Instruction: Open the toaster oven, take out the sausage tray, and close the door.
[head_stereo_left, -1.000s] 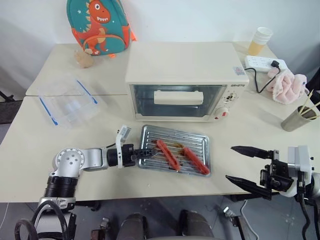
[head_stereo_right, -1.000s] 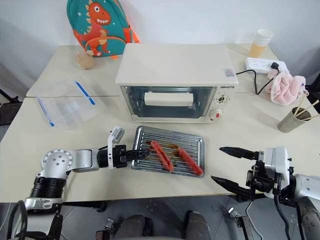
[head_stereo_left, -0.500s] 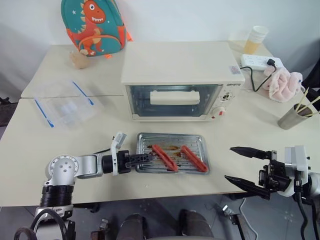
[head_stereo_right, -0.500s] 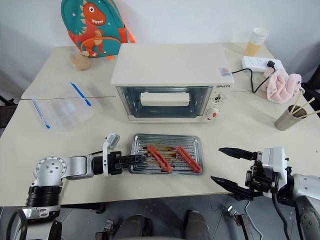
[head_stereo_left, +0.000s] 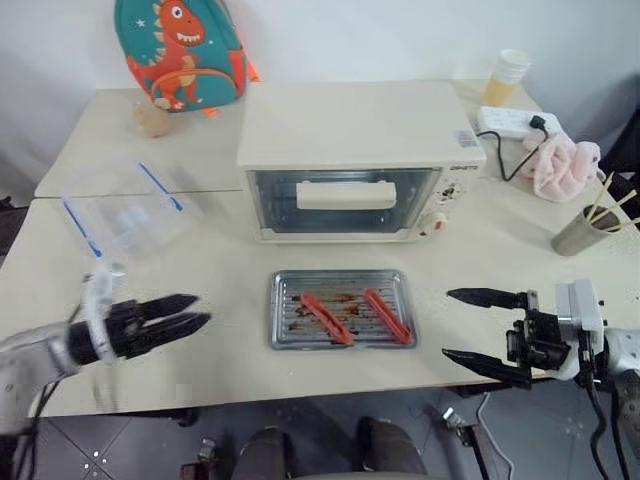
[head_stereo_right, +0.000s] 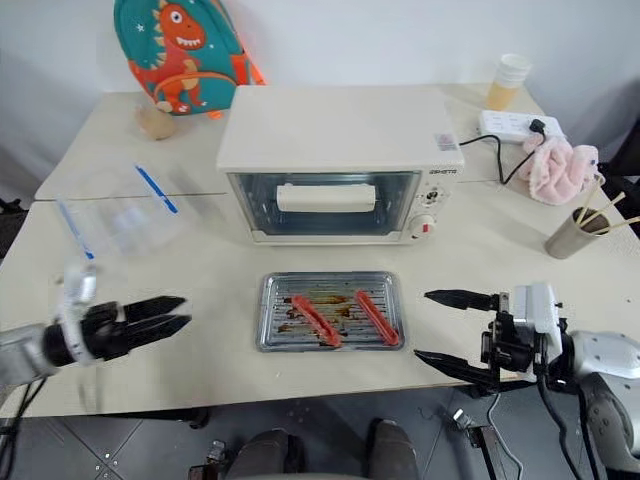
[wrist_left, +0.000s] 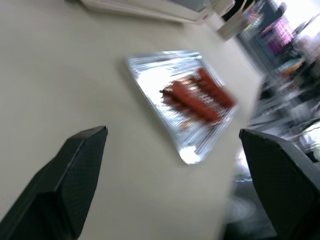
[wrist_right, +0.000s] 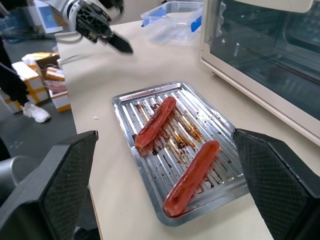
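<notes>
I see the cream table (head_stereo_left: 230, 290) carrying the toaster oven (head_stereo_left: 360, 160) at centre, the sausage tray (head_stereo_left: 342, 308) just nearer, a clear plastic box (head_stereo_left: 125, 208) left, a backpack (head_stereo_left: 182, 50) far left, and a power strip (head_stereo_left: 512, 122), pink cloth (head_stereo_left: 562, 165) and metal cup (head_stereo_left: 578, 235) right.

- The toaster oven (head_stereo_left: 360, 160): a cream-white box with a glass front and a knob panel on its right side, standing upright at the back-middle of the bench (head_stereo_left: 230, 290).
- The door (head_stereo_left: 345, 200): a clear glass panel with a cream bar handle, shut flat against the oven's front.
- The sausage tray (head_stereo_left: 341, 309): a shallow silver tray with a ribbed bottom, lying flat on the bench in front of the oven and apart from it. Two red sausages lie slantwise in it, side by side.
</notes>
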